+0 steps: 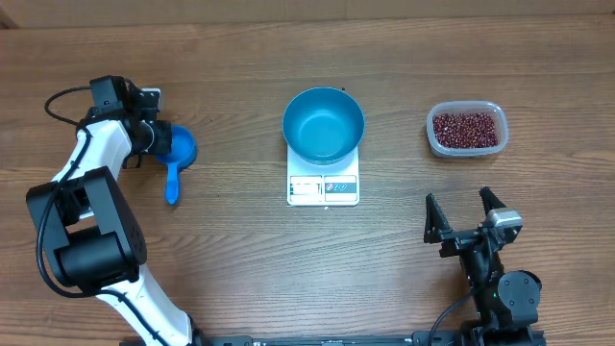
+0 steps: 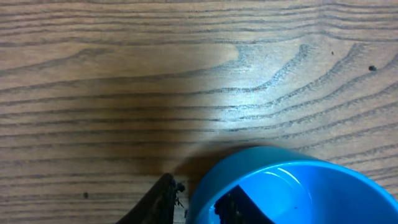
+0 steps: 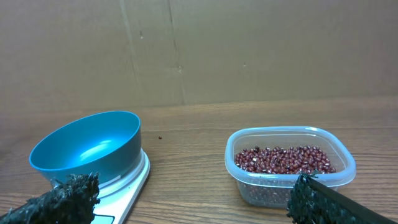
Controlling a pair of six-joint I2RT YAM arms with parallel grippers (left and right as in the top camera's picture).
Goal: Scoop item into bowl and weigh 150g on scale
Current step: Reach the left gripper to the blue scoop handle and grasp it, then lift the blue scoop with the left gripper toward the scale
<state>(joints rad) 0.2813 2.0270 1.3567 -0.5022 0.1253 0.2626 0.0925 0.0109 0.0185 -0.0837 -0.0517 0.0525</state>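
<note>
The blue bowl (image 1: 324,125) (image 3: 87,146) stands empty on the white scale (image 1: 323,189) (image 3: 127,186) at mid-table. The item, red-brown beans (image 1: 467,129) (image 3: 286,158), fills a clear tub (image 1: 432,139) at the right. A small blue handled scoop (image 1: 178,154) (image 2: 292,193) lies at the left. My left gripper (image 1: 161,137) (image 2: 198,190) straddles the scoop's cup wall, one finger outside and one inside. The jaws are narrow, with a sliver of gap at the outer finger. My right gripper (image 1: 464,216) (image 3: 193,190) stands wide open near the front right, holding nothing, facing the tub and scale.
The scoop's handle (image 1: 172,183) points toward the table's front. Bare wood lies between scoop, scale and tub. A cardboard wall (image 3: 186,50) rises behind the table's far edge.
</note>
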